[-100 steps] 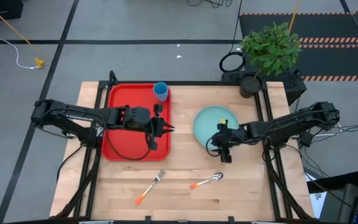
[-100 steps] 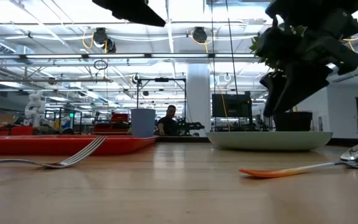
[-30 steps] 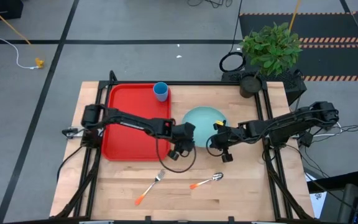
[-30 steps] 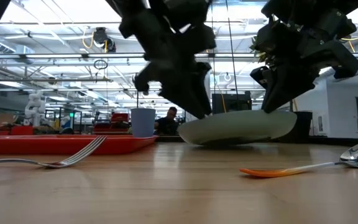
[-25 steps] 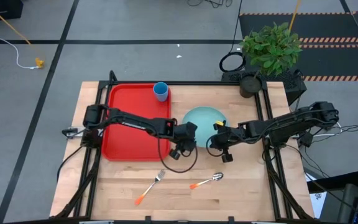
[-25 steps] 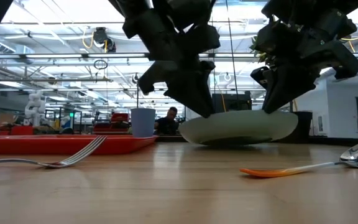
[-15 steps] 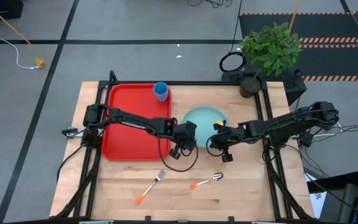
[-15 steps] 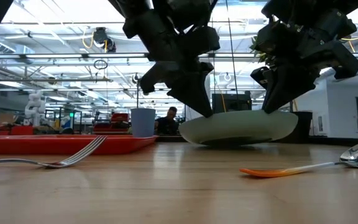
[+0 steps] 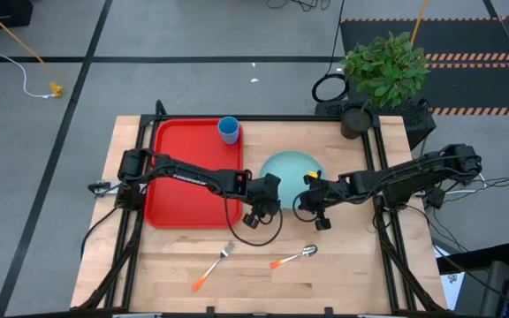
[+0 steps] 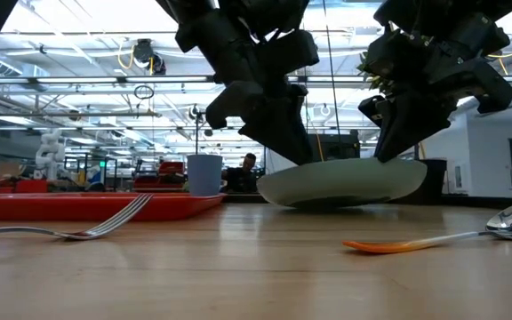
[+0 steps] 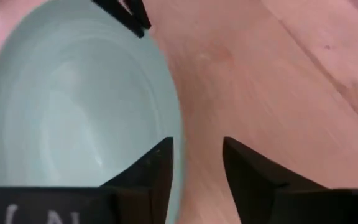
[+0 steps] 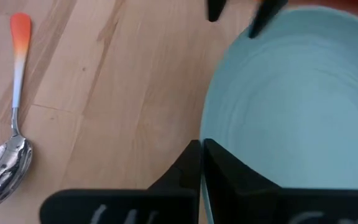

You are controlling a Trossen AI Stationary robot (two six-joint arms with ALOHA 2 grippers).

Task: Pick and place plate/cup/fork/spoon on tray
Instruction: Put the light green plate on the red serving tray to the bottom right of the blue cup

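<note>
The light teal plate [image 9: 292, 168] lies on the table between my two grippers, right of the red tray [image 9: 184, 168]. In the low view the plate [image 10: 345, 182] is tilted, its right side raised and its left underside on the wood. My right gripper [image 9: 311, 196] is shut on the plate's right near rim. My left gripper [image 9: 266, 193] is open at the plate's left near rim, one finger [image 11: 157, 165] over the plate's inside and one [image 11: 247, 171] outside; whether it touches, I cannot tell. The blue cup [image 9: 228, 130] stands in the tray's far right corner. The fork [image 9: 215, 263] and spoon [image 9: 294, 256] lie near the front edge. My right gripper pinches the plate's rim [image 12: 205, 134] between its two fingers, one finger on the plate's inside and one outside. The fingers slant down from the table's right. That side of the plate is lifted, and the plate's left part rests on the table.
A potted plant [image 9: 383, 71] stands at the table's far right corner. The spoon [image 12: 5, 155] lies on bare wood close to the right gripper. The tray's flat floor [image 9: 175, 190] is bare apart from the cup.
My left gripper has edged a little toward the table's right, closer onto the plate's left rim. The plate has stayed tilted in my right gripper's hold.
</note>
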